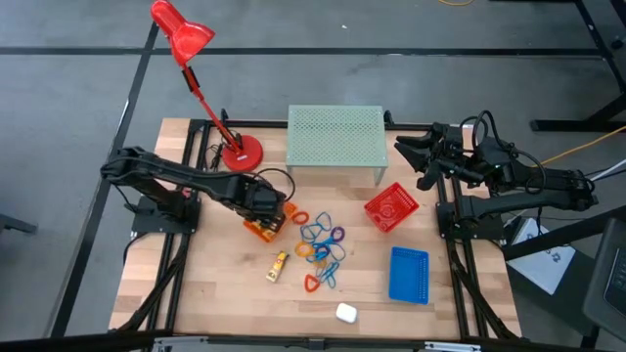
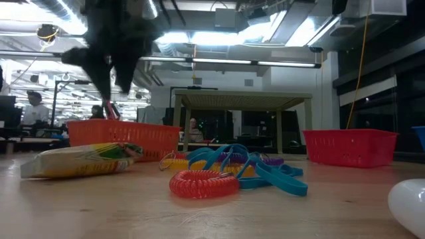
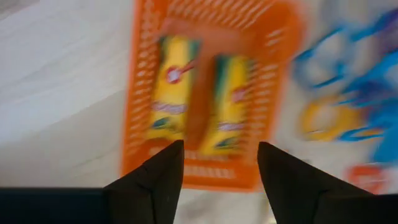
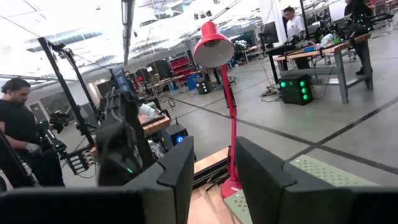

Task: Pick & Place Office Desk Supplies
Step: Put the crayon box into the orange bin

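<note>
The orange mesh basket stands on the table with two yellow tubes lying side by side in it. My left gripper hangs open and empty just above the basket's near end; it also shows in the high view. A third yellow tube lies on the table in front of the basket. A heap of coloured loops lies at the middle. The red basket and the blue basket stand at the right. My right gripper waits open at the far right.
A red desk lamp stands behind my left gripper. A pale green mesh riser stands at the far middle. A small white object lies near the front edge. People show in the room beyond the table.
</note>
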{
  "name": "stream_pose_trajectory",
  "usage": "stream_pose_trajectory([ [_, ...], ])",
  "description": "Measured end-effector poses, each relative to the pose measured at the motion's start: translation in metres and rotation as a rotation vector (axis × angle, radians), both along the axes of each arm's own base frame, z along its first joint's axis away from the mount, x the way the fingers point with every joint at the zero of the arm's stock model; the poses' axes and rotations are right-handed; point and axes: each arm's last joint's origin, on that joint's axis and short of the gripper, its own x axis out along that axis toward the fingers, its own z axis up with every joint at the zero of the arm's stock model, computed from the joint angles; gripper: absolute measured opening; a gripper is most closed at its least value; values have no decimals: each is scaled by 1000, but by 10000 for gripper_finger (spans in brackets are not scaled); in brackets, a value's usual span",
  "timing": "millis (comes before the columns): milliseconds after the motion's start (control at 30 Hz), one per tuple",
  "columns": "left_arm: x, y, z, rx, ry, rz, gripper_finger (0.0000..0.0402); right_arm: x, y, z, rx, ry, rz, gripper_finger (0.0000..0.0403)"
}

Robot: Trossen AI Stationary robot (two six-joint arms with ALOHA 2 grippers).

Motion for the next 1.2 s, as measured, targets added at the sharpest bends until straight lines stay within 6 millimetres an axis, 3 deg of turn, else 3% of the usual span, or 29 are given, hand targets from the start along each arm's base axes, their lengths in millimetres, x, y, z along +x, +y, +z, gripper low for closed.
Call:
stream_pose_trajectory([
  [200,-13,-26,28,-18,-240,158,200,0,0,0,2,0,1,118],
  [467,-23,-90,10,-168,-181,152,198,0,0,-1,2,6,0,118],
  [633,-17,-115,-6,-208,-178,161,198,0,0,-1,3,15,-7,118],
  [867,4,-129,-39,-248,-106,129,198,0,-2,-2,5,19,-18,118],
  [1200,24,-116,-65,-208,-36,85,198,0,-2,-2,30,12,-15,118],
])
